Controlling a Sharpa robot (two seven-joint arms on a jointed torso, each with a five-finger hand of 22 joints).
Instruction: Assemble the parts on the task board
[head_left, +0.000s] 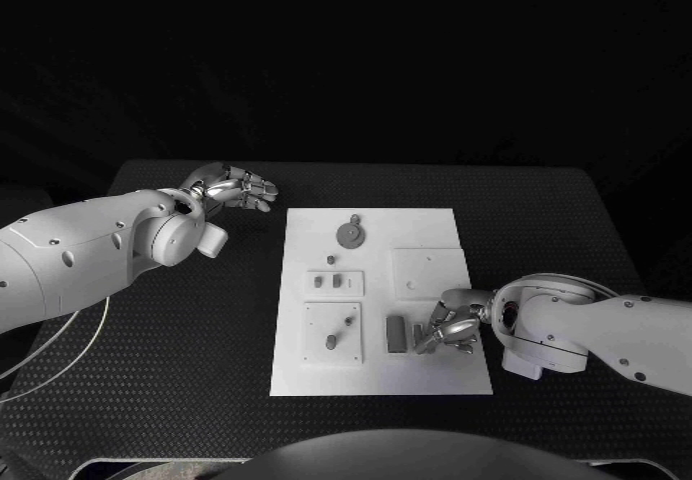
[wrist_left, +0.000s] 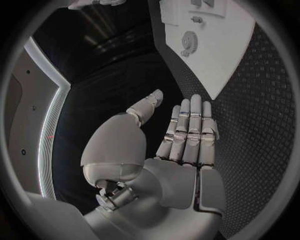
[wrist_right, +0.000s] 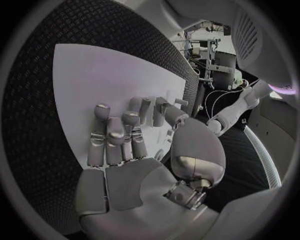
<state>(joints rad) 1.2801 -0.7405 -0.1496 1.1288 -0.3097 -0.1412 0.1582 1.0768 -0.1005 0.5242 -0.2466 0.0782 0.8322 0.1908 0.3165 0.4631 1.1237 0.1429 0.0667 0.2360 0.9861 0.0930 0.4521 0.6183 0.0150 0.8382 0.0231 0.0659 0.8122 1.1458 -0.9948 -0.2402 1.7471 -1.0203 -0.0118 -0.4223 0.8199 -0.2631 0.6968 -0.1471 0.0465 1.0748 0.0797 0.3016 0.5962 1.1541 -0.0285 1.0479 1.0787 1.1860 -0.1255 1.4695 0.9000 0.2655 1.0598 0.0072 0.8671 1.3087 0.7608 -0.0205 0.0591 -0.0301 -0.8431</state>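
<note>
The task board is a white rectangular plate lying flat on the black textured desk, at the desk's middle. Its long axis runs from the robot's side to the far side.

Nearest the robot, a raised square panel occupies the board's near-left area and carries two small grey parts. Just to its right lies a dark grey bar, flat on the board, with its long axis parallel to the board's long axis.

The right robot hand rests over the board's near-right area, just beside the bar. Its fingers are curled downward toward the board surface. Whether it touches the board or holds a part cannot be determined from the head view. In the right wrist view the right robot hand shows its fingers partly bent over the white plate, with small upright parts just beyond the fingertips.

Further out, a smaller panel holds two short grey pieces. To its right sits a plain square panel.

At the far end lies a round grey gear.

The left robot hand stands off the board, over the desk near the board's far-left corner. It is released: fingers straight, side by side, holding nothing, as the left wrist view confirms.
</note>
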